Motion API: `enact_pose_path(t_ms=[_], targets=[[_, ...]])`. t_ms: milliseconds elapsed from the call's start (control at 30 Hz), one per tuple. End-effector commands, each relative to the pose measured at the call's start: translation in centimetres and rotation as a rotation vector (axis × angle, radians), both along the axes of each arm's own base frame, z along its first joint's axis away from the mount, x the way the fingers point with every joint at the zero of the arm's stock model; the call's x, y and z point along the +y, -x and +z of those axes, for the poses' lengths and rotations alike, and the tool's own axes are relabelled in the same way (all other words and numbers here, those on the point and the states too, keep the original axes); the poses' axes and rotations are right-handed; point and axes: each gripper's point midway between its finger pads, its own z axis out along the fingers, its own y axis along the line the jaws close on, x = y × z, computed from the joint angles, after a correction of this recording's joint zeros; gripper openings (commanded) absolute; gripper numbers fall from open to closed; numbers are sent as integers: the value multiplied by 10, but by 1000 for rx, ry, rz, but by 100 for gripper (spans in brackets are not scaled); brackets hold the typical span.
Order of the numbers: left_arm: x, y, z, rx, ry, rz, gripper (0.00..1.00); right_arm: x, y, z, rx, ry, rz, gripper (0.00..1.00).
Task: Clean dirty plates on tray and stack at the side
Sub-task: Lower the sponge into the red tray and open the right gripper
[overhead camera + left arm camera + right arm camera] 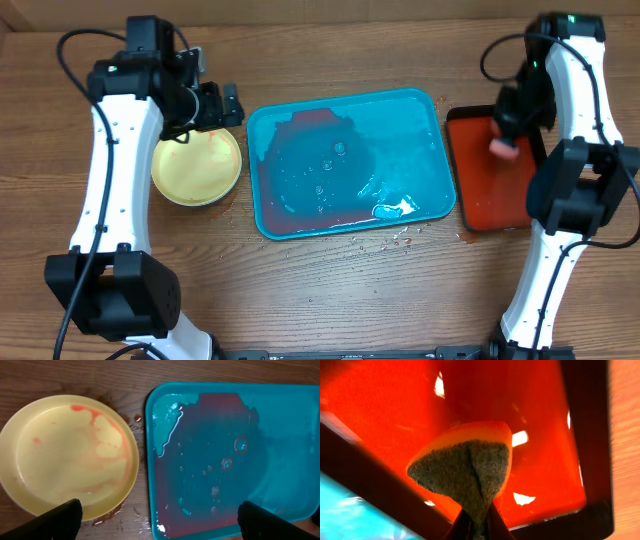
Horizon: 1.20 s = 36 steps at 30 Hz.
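Observation:
A pale yellow-green plate (pixel 197 167) smeared with red sauce sits on the table left of the turquoise tray (pixel 430 110). It also shows in the left wrist view (pixel 70 455) beside the tray (pixel 150 425). I cannot tell whether other plates lie under it. The tray holds reddish water and no plates. My left gripper (pixel 157 520) is open and empty, above the gap between plate and tray. My right gripper (pixel 477 525) is shut on a sponge (pixel 465 462) with a grey scouring face, held above the red tray (pixel 545 405).
The smaller red dark-rimmed tray (pixel 475 200) stands right of the turquoise tray. Red sauce drops (pixel 395 240) dot the wood at the tray's front edge, and a sauce puddle (pixel 107 517) lies by the plate's rim.

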Motion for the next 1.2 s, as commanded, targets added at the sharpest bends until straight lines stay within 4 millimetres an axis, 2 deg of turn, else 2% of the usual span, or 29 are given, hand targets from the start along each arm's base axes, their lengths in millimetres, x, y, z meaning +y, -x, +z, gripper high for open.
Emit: enact_pose_path(t_ms=[0, 100, 200, 400, 633, 733, 800, 867, 933, 1167], targets=[[-9, -4, -3, -10, -20, -41, 100, -5, 21, -7, 54, -16, -6, 4], [-15, -7, -1, -25, -20, -54, 100, -6, 25, -12, 69, -20, -12, 4], [-16, -9, -1, -33, -20, -56, 100, -6, 19, -4, 30, -12, -10, 9], [-16, -9, -1, -33, -20, -56, 100, -5, 7, 27, -87, 10, -6, 20], [-16, -9, -1, -33, -21, -56, 100, -1, 14, 76, -184, 18, -12, 42], [-16, -9, -1, -33, -20, -56, 100, 6, 20, 111, -273, -1, -13, 49], [-16, -9, -1, -33, -21, -56, 100, 12, 25, 139, -353, -15, -12, 57], [-16, -9, -1, -33, -20, -56, 100, 18, 33, 169, -438, -29, -10, 73], [-16, -9, -1, -33, -20, -56, 100, 23, 45, 198, -520, -34, -6, 98], [-16, -9, -1, -33, -20, -56, 100, 41, 106, 278, -753, -30, -9, 100]])
